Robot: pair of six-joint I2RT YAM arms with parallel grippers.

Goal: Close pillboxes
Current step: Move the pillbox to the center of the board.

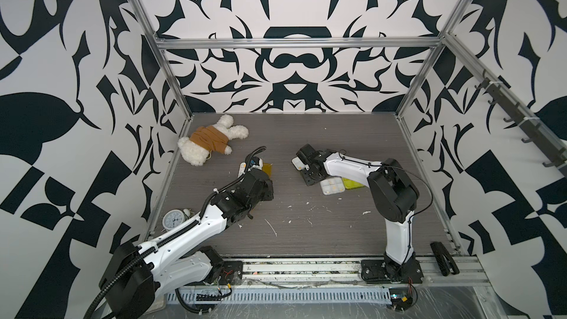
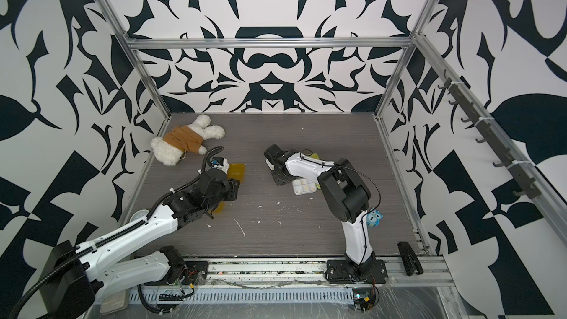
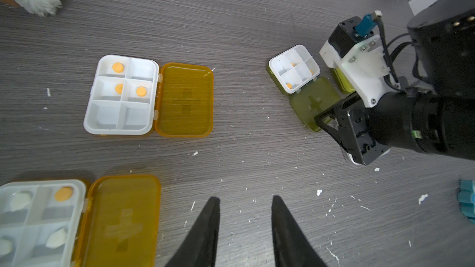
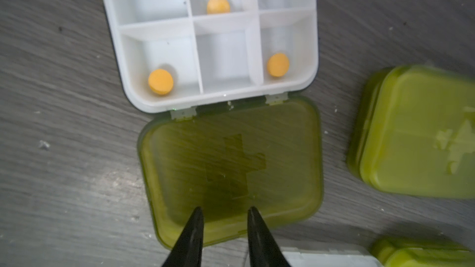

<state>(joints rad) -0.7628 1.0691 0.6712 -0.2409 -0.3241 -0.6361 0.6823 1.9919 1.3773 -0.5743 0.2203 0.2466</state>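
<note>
Yellow-green pillbox (image 4: 221, 55) lay open just off bench centre toward 1 o'clock, lid (image 4: 231, 170) flat | right tool (image 4: 224, 209) empty, jaws slightly apart over the lid's free edge | left tool (image 3: 246, 197) empty, jaws apart near an open amber pillbox (image 3: 118, 217), toward 10 o'clock | risk: tips skidding on the slick lid could shove the tray and spill pills (image 4: 160, 82)

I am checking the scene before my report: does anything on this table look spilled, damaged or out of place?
Yes. White crumbs and a streak lie scattered over the grey table, like spilled bits. A plush bear lies flat near the far corner, foreign to this job. The open pillboxes look undamaged.
</note>
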